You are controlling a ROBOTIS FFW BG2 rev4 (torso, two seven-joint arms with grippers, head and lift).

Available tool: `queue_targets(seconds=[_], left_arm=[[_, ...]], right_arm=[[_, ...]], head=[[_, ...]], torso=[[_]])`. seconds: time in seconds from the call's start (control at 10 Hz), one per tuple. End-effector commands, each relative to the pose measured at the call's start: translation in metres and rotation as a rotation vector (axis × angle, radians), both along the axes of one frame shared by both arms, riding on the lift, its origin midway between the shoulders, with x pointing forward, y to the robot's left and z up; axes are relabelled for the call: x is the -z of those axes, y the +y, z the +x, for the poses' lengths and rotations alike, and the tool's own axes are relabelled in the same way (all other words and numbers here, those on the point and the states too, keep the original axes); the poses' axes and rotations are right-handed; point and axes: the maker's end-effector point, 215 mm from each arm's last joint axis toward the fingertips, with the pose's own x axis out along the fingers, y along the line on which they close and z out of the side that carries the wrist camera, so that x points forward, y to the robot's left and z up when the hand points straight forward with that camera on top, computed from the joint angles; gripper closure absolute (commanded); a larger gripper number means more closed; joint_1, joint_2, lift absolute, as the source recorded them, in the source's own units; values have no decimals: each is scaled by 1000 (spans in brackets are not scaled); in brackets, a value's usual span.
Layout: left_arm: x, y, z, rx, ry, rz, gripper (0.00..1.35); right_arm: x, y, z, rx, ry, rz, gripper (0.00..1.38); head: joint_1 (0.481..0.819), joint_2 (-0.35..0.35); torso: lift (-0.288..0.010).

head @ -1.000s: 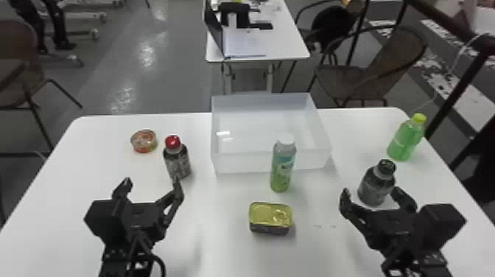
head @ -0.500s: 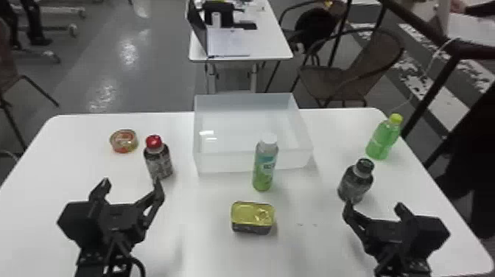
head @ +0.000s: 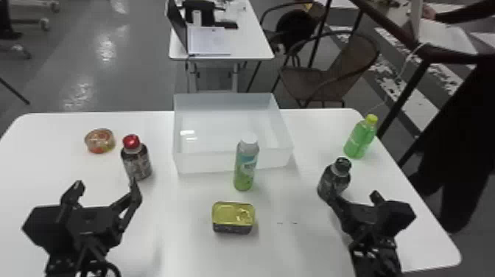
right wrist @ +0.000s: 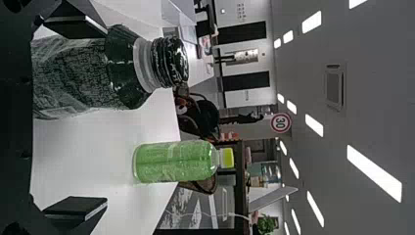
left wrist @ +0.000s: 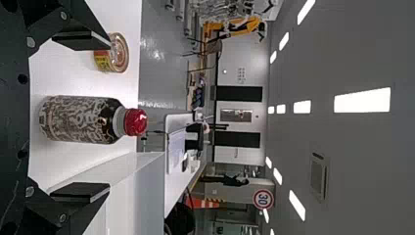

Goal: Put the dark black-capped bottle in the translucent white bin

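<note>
**Dark Black-Capped Plastic Bottle (head: 333,181) Lined Up for Pickup**

The bottle is seen upright on the white tabletop (head: 294,246), to the right of the translucent white rectangular bin (head: 206,162) and apart from it. Its lower side is partly hidden in the head view by one finger of the black two-fingered right gripper (head: 351,195); whether the two touch cannot be told. The approach appears to be the step in hand, with the grasp not yet made. Nothing is gripped: the fingers are spread wide, and the bottle is set off toward the inner one rather than centred between them. A shift of the open fingers toward the robot's left seems called for, so that the bottle is straddled before they are closed; otherwise it might be nudged or tipped. The right gripper is held low over the table, its fingers pointed forward, toward the area of a green bottle with a yellow cap (head: 360,140). At the near left, the matching black left gripper (head: 106,184) is held empty, fingers parted, near a dark patterned bottle with a red cap (head: 137,162).
</note>
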Motion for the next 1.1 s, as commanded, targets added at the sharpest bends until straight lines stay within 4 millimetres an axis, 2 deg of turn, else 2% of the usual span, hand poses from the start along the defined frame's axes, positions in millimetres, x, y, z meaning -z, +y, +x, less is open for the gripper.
queue_targets(seconds=[0.0, 0.1, 0.3, 0.4, 0.5, 0.6, 0.8, 1.0], left_arm=[[1, 2, -1, -7, 1, -3, 262], [1, 7, -1, 0, 0, 14, 262], [3, 9, -2, 5, 5, 23, 262], [2, 9, -1, 6, 3, 21, 262], [2, 9, -1, 6, 5, 21, 262], [3, 9, -1, 6, 8, 18, 262], [3, 9, -1, 6, 8, 18, 260], [4, 9, -1, 5, 8, 15, 262]], right_arm=[[9, 10, 15, -63, 13, 20, 91], [11, 24, 27, -124, 15, 28, 91], [14, 39, 49, -201, 22, 41, 94], [13, 41, 56, -213, 23, 38, 219], [9, 41, 58, -211, 18, 35, 631], [7, 39, 55, -190, 20, 28, 783], [9, 39, 41, -169, 50, 40, 771], [-14, 54, 34, -196, 72, 12, 769]], head=[[695, -124], [695, -112], [695, -76], [695, -69], [695, -61], [695, -61], [695, -65], [695, -64]], torso=[[-93], [-93], [-93], [-93], [-93], [-93], [-93], [-93]])
